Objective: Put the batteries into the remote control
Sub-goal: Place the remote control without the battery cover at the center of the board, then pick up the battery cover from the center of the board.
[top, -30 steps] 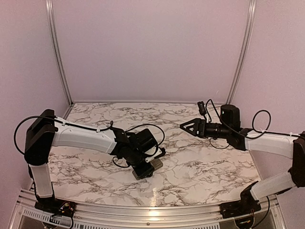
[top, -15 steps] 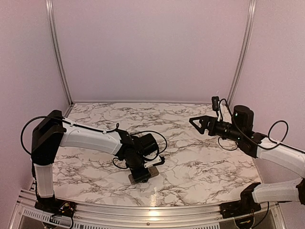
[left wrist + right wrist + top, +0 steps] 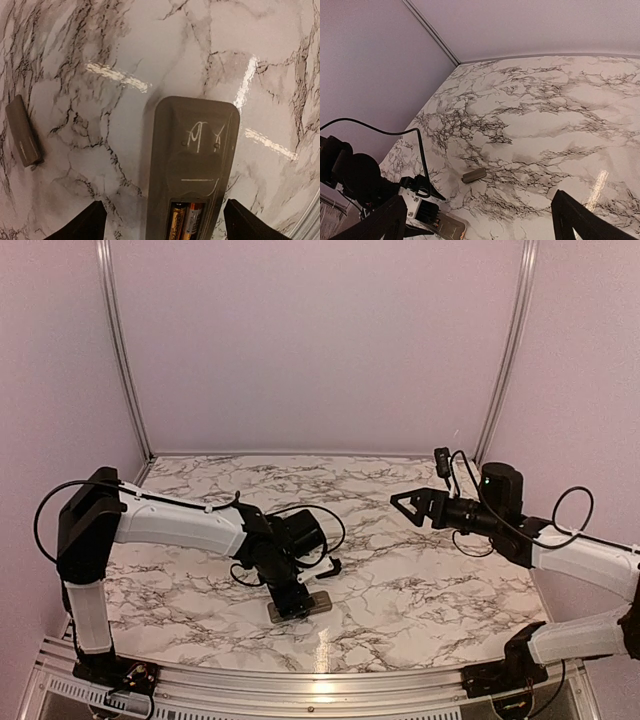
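Left wrist view: remote control (image 3: 192,160) back-up near marble table's (image 3: 150,40) near edge, batteries (image 3: 185,222) in its open bay; left gripper (image 3: 167,227) fingers spread, empty.

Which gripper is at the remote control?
The left gripper: it points down, open jaws straddling the remote control. The right gripper hangs open in mid-air far to the side, holding nothing.
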`<state>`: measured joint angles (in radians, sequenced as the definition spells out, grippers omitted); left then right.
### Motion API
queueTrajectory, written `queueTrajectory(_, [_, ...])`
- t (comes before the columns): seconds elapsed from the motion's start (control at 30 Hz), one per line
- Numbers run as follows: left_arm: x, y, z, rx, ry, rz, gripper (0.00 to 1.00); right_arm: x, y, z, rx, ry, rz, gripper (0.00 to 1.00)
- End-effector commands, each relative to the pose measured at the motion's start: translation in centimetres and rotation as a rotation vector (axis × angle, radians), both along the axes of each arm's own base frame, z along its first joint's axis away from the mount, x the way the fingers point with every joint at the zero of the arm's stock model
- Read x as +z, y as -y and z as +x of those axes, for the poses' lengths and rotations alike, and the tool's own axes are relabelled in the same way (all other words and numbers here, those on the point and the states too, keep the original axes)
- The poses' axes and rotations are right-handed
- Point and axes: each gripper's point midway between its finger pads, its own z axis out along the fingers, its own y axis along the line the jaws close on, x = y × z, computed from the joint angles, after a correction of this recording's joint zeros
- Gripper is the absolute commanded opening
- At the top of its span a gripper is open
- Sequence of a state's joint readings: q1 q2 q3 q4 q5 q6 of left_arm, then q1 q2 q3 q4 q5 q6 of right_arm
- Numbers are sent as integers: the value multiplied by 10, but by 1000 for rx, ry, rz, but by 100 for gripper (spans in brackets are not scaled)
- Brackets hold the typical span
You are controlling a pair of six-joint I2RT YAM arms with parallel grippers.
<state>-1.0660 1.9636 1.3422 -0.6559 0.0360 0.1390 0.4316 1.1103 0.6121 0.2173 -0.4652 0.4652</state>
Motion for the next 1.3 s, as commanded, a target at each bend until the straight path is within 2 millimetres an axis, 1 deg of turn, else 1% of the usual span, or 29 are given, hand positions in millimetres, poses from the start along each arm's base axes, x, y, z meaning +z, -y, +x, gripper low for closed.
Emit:
queueTrajectory(0.0, [70,2,40,100,96,-215,90,8,-4,4,25,37,10,99])
queueTrajectory(0.07, [89,-6,62,166,135,-269,93,7,-5,6,27,40,15,99])
queueTrajectory(0.13, [97,-15,83,227,157,-295,93,7,-6,6,33,37,16,99])
queueTrajectory(0.2, [93,-25,100,276,153,-287,93,5,-11,5,69,34,12,99])
queueTrajectory(0.27, [83,-31,114,311,135,-264,92,2,-16,5,96,19,10,99])
queueTrajectory(0.37, [64,-31,127,337,107,-232,87,-8,-21,5,133,-15,-2,99])
queueTrajectory(0.5, [46,-27,133,355,92,-203,80,-12,-24,3,153,-29,7,99])
queueTrajectory(0.67, [27,-23,131,360,46,-185,71,-17,-26,4,164,-41,2,98])
queueTrajectory(0.73, [20,-23,130,368,35,-172,69,-20,-27,6,163,-53,-1,98])
queueTrajectory(0.97, [8,-21,129,370,28,-146,62,-24,-31,8,183,-71,8,96])
queueTrajectory(1.17, [-1,-15,124,355,17,-124,59,-26,-32,9,190,-81,11,95])
queueTrajectory(1.27, [-6,-15,124,360,14,-106,55,-28,-32,10,187,-86,14,95])
